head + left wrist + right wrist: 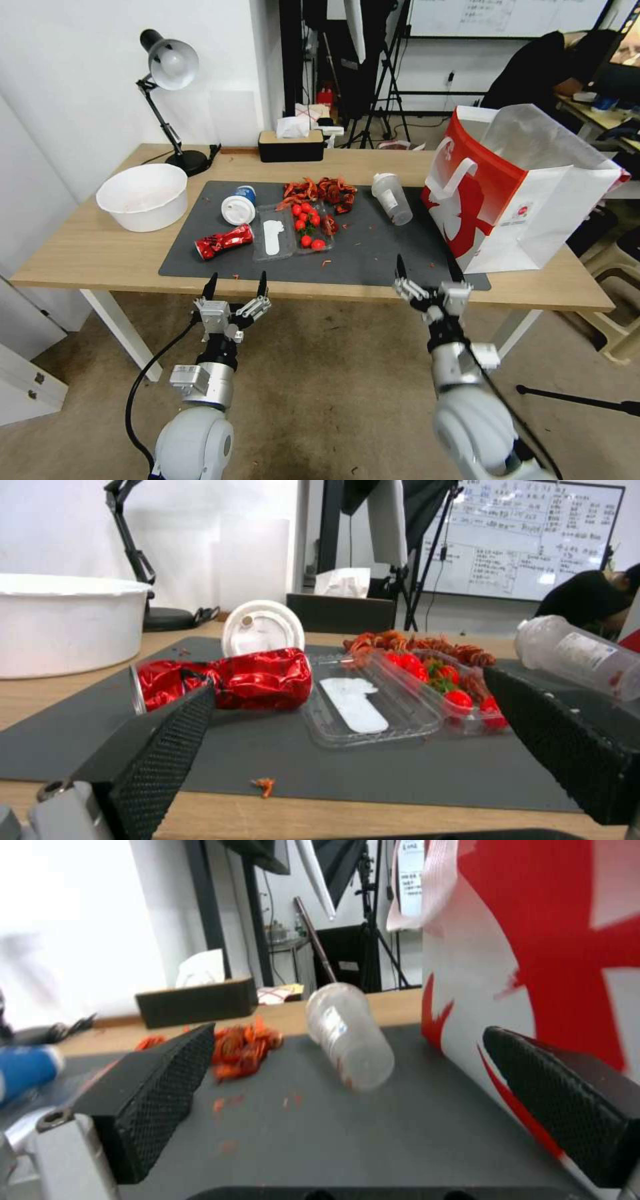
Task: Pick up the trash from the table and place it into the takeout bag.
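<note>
- Left hand (236, 284) hangs wide open and empty at the table (80, 253) edge, near the can (224, 241).
- Right hand (427, 267) gapes empty beside the bag (507, 193).

One round white plastic bowl (142, 195); one crushed red can (223, 241); one white-lidded blue-label cup (239, 205); one clear plastic cup (392, 198); one clear plastic clamshell tray (292, 232); one red-and-white paper bag (513, 190); two end effectors.

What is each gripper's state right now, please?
Left gripper: open, empty, at the table's near edge.
Right gripper: open, empty, beside the takeout bag.
</note>
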### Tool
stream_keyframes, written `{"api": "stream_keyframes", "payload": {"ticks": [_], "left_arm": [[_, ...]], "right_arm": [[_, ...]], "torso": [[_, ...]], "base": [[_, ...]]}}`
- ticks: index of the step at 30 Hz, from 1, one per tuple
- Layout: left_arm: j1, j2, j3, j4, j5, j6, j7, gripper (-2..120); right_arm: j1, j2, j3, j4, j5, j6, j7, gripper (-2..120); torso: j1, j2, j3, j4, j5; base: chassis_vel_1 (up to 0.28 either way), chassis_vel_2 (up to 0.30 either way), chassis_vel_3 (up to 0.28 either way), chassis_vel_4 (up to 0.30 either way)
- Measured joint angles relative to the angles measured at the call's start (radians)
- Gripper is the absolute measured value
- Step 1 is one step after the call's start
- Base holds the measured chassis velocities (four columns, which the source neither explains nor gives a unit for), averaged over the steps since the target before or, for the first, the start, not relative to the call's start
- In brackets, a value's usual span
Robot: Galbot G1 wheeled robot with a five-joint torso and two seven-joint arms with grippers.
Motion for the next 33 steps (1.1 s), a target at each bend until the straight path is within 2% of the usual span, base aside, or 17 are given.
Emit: {"api": "stream_keyframes", "payload": {"ticks": [6,8,10,12,24,33], "left_arm": [[0.002,-0.005,-0.001,-0.007,0.0,0.0,0.0,100],[0.003,-0.006,-0.003,-0.007,0.0,-0.002,0.0,100],[0.004,-0.006,-0.004,-0.007,0.0,-0.003,0.0,100],[0.005,-0.007,-0.005,-0.007,0.0,-0.005,-0.001,100],[-0.009,-0.006,-0.014,0.013,-0.006,-0.006,-0.003,100],[-0.031,-0.006,-0.015,0.037,-0.008,-0.007,-0.004,100]], "right_arm": [[0.184,-0.029,-0.017,-0.082,0.125,-0.077,0.028,100],[0.282,-0.04,-0.041,-0.136,0.208,-0.126,0.042,100],[0.295,-0.041,-0.047,-0.145,0.221,-0.133,0.044,100],[0.363,-0.044,-0.077,-0.204,0.282,-0.162,0.059,100],[0.588,-0.025,-0.169,-0.419,0.356,-0.213,0.111,100],[0.677,-0.006,-0.211,-0.538,0.385,-0.258,0.133,100]], "torso": [[0.0,0.0,0.0,0.0,-0.0001],[0.0,0.0,0.0,0.0,-0.0002],[0.0,0.0,0.0,0.0,-0.0002],[0.0,0.0,0.0,-0.0001,-0.0002],[0.0,0.0,0.0,0.0,-0.0003],[0.0,0.0,0.0,-0.0001,-0.0003]], "base": [[0.0,0.0,0.0,0.0],[0.0,0.0,0.0,0.0],[0.0,0.0,0.0,0.0],[0.0,0.0,0.0,0.0],[0.0,0.0,0.0,0.0],[0.0,0.0,0.0,0.0]]}}
